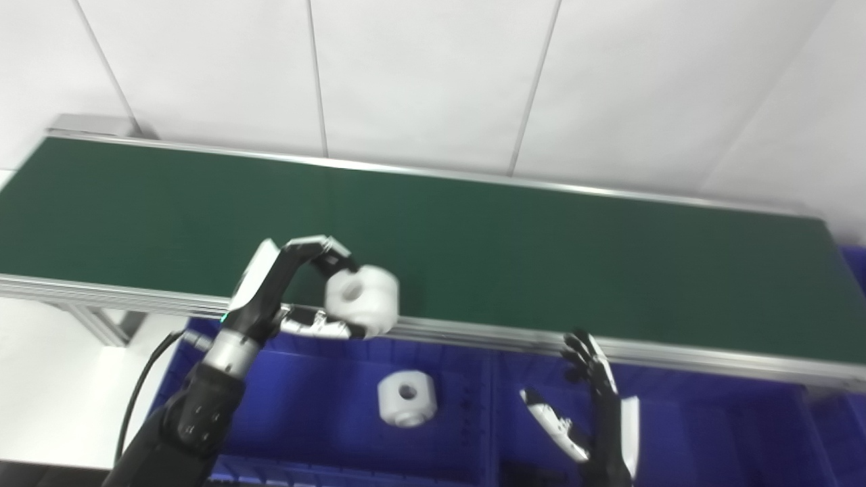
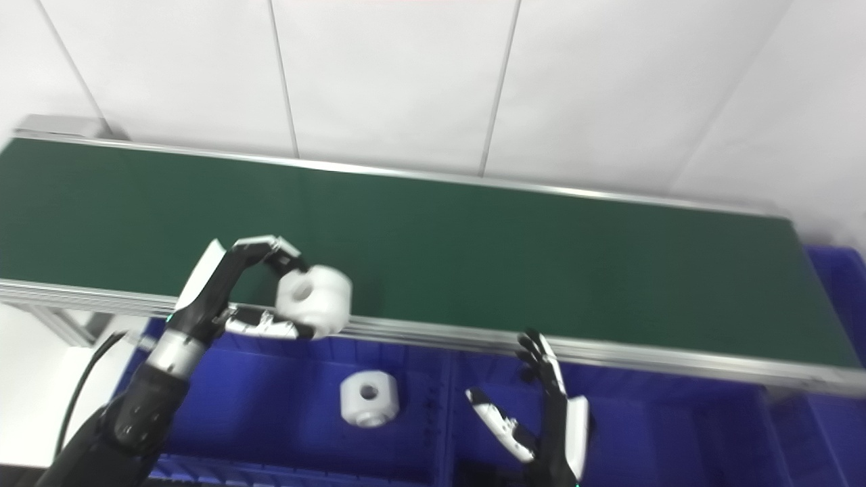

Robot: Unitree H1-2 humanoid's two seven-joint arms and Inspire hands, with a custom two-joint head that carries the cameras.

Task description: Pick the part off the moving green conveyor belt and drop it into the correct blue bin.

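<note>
My left hand (image 1: pixel 298 291) is shut on a white round part with a centre hole (image 1: pixel 362 299). It holds the part at the near edge of the green conveyor belt (image 1: pixel 514 243), above the left blue bin (image 1: pixel 298 399). A second white part of the same kind (image 1: pixel 406 399) lies in that left bin. My right hand (image 1: pixel 595 412) is open and empty, fingers spread, over the middle blue bin (image 1: pixel 710 433). The scene also shows in the right eye view, with the held part (image 2: pixel 314 299) and the left hand (image 2: pixel 240 287).
The belt's aluminium rail (image 1: pixel 676 352) runs along the near side above the bins. A further blue bin edge (image 1: pixel 854 264) shows at the far right. A frame leg (image 1: pixel 95 325) and a black cable (image 1: pixel 139 392) are at the left. White wall panels stand behind.
</note>
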